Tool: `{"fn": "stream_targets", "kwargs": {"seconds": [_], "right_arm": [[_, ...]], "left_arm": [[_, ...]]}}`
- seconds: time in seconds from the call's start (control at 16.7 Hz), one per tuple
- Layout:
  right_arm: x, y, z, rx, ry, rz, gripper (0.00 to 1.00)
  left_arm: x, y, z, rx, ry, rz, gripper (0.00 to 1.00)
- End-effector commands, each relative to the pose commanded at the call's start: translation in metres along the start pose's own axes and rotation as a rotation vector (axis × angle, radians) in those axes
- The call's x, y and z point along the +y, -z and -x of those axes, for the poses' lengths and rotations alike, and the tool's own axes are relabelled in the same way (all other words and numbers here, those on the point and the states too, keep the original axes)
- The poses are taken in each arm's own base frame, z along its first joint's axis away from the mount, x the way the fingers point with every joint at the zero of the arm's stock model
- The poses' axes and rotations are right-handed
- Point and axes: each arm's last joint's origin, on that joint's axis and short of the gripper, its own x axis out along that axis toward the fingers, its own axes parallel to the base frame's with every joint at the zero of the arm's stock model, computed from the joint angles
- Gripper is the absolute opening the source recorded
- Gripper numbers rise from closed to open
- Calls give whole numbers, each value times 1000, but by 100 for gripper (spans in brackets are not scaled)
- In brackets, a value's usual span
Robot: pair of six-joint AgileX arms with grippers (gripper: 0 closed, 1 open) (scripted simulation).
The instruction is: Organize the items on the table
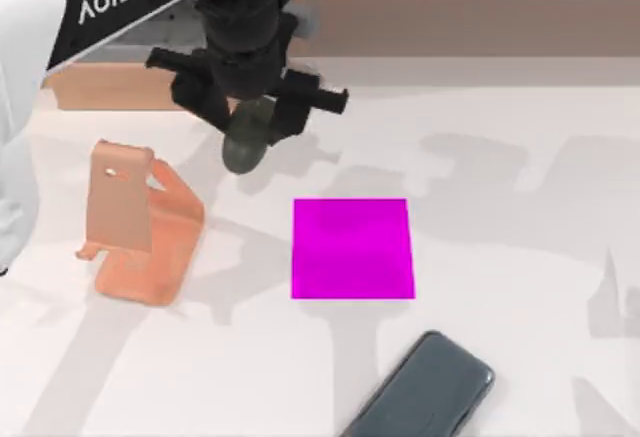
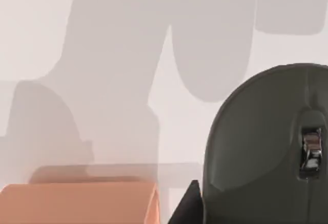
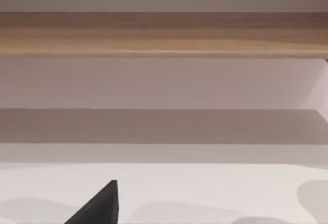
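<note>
White table [image 1: 520, 257] takes up most of the top view, with a wood-and-grey shelf unit [image 1: 450, 7] running along its far edge at 12 o'clock.

Left gripper [image 1: 250, 107] is up at 11 o'clock from the magenta pad [image 1: 352, 248], with the mouse [image 1: 245, 142] poking out below it. Fingers sit on either side of the mouse body, so I read it as clamped on the mouse and carrying it. Left wrist view backs this: mouse [image 2: 266, 147] sits right against the camera with its scroll wheel visible and a dark finger tip [image 2: 188, 203] at its side. Can't say for sure whether the mouse is clear of the table or resting on it.

Pad lies flat at table centre, nothing on it. Judgement: that's the drop target for the mouse, hence the grip from above; next move is a short carry toward 5 o'clock.

Phone stand [image 1: 135, 222] sits upright at 9 o'clock from the pad, empty. Smartphone [image 1: 425, 392] lies flat and diagonal at 5 o'clock from the pad, near edge, partly cut off. Probably meant for the stand, not started.

Right arm is parked facing the shelf; one dark finger tip [image 3: 100, 206] shows in its wrist view, and I cannot tell how its claw stands.

Risk: mouse is rounded and smooth, so it could slip or rotate in a two-finger pinch.
</note>
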Motion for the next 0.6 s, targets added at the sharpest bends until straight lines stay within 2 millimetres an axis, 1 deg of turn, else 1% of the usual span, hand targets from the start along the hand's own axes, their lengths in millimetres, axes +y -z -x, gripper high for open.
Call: {"fn": "stream_targets", "kwargs": {"seconds": [0.18, 0.3, 0.42, 0.48, 0.6], "right_arm": [[0, 0, 0, 0, 0, 0, 100], [0, 0, 0, 0, 0, 0, 100], [0, 0, 0, 0, 0, 0, 100], [0, 0, 0, 0, 0, 0, 100], [0, 0, 0, 0, 0, 0, 100]], "left_arm": [[-53, 8, -28, 78, 27, 143, 0], [-78, 13, -42, 111, 37, 212, 0], [-95, 17, -50, 127, 46, 258, 0], [-99, 18, -52, 131, 50, 271, 0], [-102, 19, -53, 132, 52, 280, 0]]}}
